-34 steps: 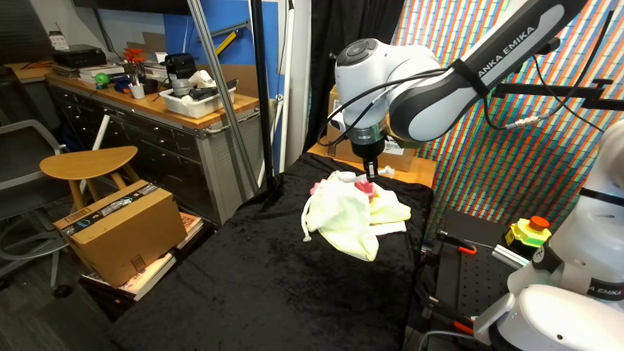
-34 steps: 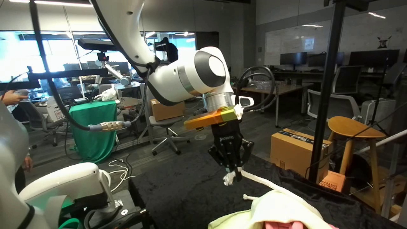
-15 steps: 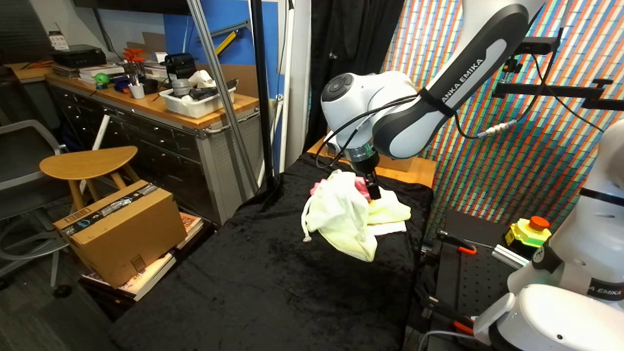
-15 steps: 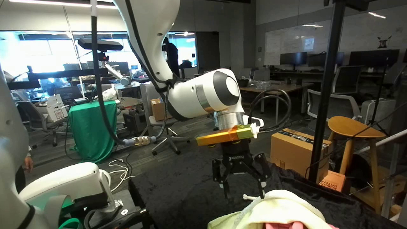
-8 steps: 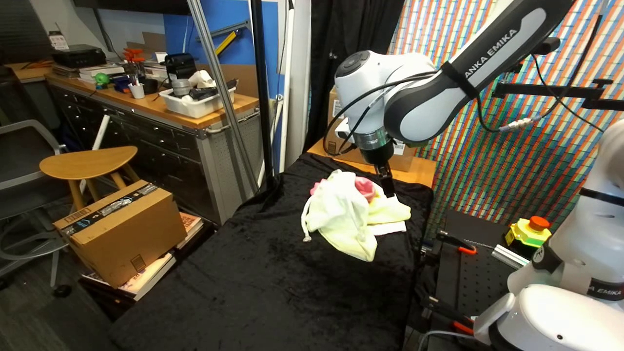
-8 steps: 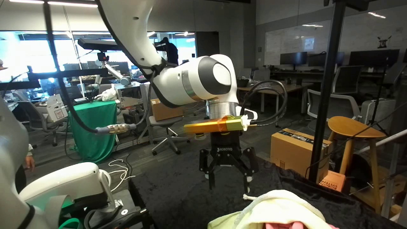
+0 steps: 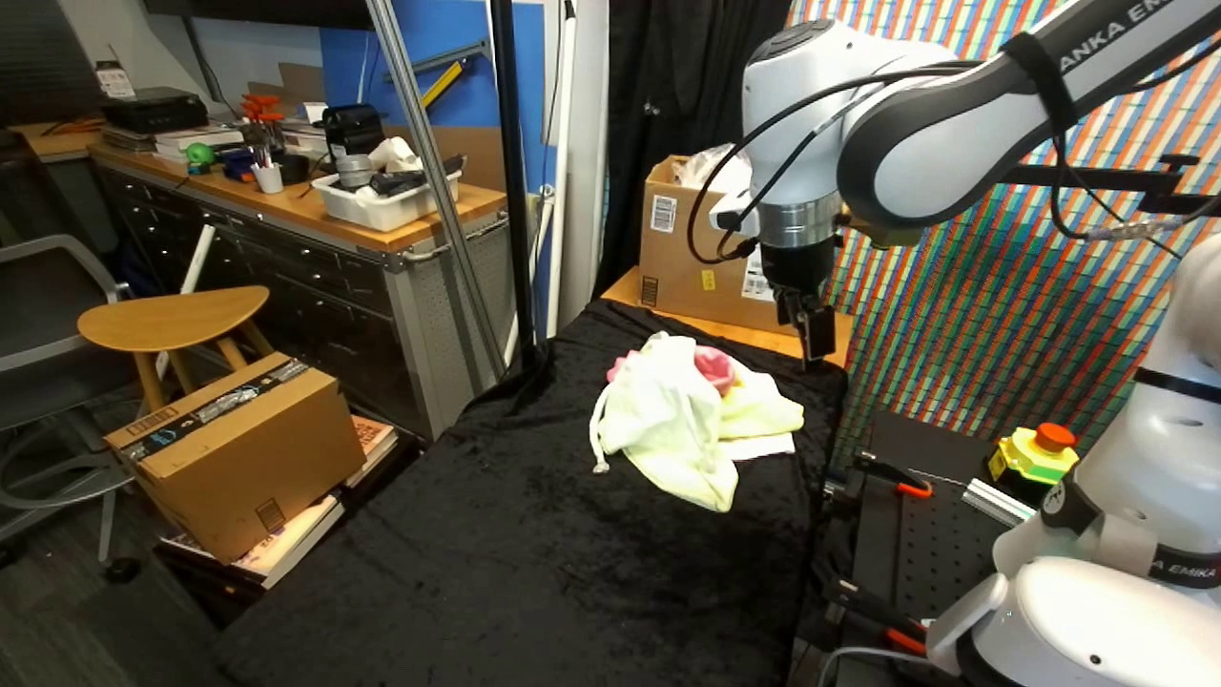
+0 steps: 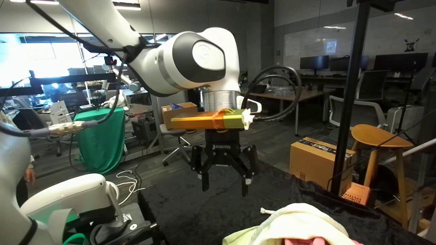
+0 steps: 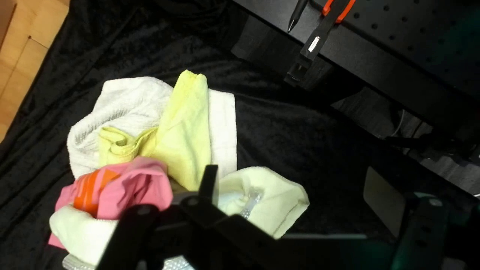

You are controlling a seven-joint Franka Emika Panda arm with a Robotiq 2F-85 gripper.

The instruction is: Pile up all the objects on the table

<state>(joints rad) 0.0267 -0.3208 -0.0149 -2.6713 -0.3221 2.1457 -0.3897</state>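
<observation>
In an exterior view, the gripper [image 7: 815,358] has drawn off to the right and now hangs toward the far right of the black-draped bench [image 7: 534,572], away from the pale drawstring bag [image 7: 663,410]. That bag slumps over the pink-orange cloth [image 7: 717,367], with the yellow cloth [image 7: 768,415] just to its right.

In an exterior view, the gripper's fingers [image 8: 205,183] stand wide apart with nothing between them; the cord [image 8: 258,232] they pinched moments ago has dropped onto the bag, at the near right.

In the wrist view, the white cloth [image 9: 127,99] lies beneath the yellow one, and all four pieces meet in one heap [image 9: 165,150] (the gripper hides part of it). That release suggests the piling is close to done, with perhaps only a retreat left.
</observation>
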